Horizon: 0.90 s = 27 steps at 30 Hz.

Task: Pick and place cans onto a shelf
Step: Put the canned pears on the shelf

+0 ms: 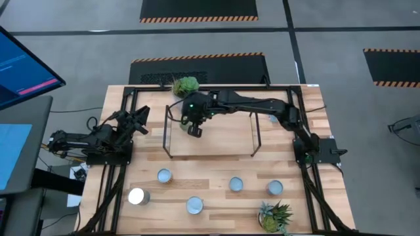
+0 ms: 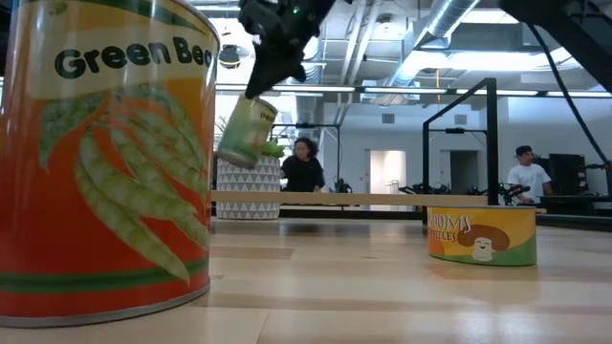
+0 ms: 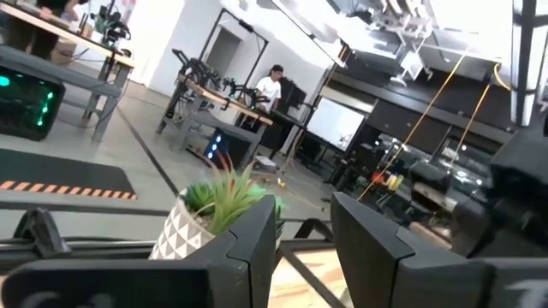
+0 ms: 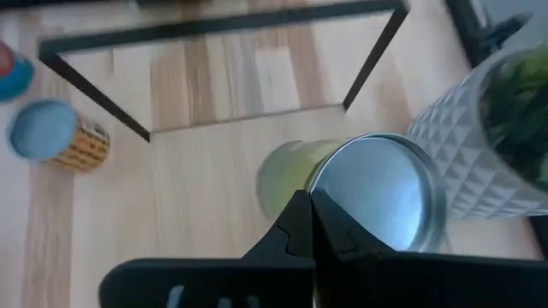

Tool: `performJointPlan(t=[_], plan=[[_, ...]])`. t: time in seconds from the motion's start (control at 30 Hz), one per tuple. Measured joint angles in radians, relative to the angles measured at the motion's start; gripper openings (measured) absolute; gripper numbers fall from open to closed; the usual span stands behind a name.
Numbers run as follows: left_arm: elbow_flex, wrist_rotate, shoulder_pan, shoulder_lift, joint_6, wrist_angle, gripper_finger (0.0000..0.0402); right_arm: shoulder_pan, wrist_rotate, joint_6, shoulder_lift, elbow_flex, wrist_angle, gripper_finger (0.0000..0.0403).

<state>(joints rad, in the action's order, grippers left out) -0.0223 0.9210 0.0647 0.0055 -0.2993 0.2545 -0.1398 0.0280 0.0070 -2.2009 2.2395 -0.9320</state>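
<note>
Wooden table (image 1: 216, 174), right fingers (image 1: 194, 129) pinching tilted green can (image 2: 247, 131) above shelf (image 1: 220, 141), left fingers (image 3: 304, 248) spread, idle.

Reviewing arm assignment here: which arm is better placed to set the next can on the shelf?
Right. The right gripper already holds a tilted green-labelled can above the shelf, beside the white patterned pot. The left gripper sits at the table's left edge, open and holding nothing.

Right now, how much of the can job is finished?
No can rests on the shelf yet. The right claw holds one green can tilted above it. Five cans wait on the table; the left claw idles at the side.
</note>
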Motion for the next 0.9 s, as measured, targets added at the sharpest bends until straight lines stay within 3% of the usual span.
performJointPlan(t=[0.67, 0.9], plan=[[0.000, 0.000, 0.000, -0.001, -0.005, -0.011, 0.0105, 0.016, 0.000, -0.005, -0.062, -0.002, -0.052, 0.0011], [0.000, 0.001, 0.000, -0.001, -0.001, -0.011, 0.0105, 0.016, 0.000, -0.008, -0.062, -0.002, -0.055, 0.0040]])
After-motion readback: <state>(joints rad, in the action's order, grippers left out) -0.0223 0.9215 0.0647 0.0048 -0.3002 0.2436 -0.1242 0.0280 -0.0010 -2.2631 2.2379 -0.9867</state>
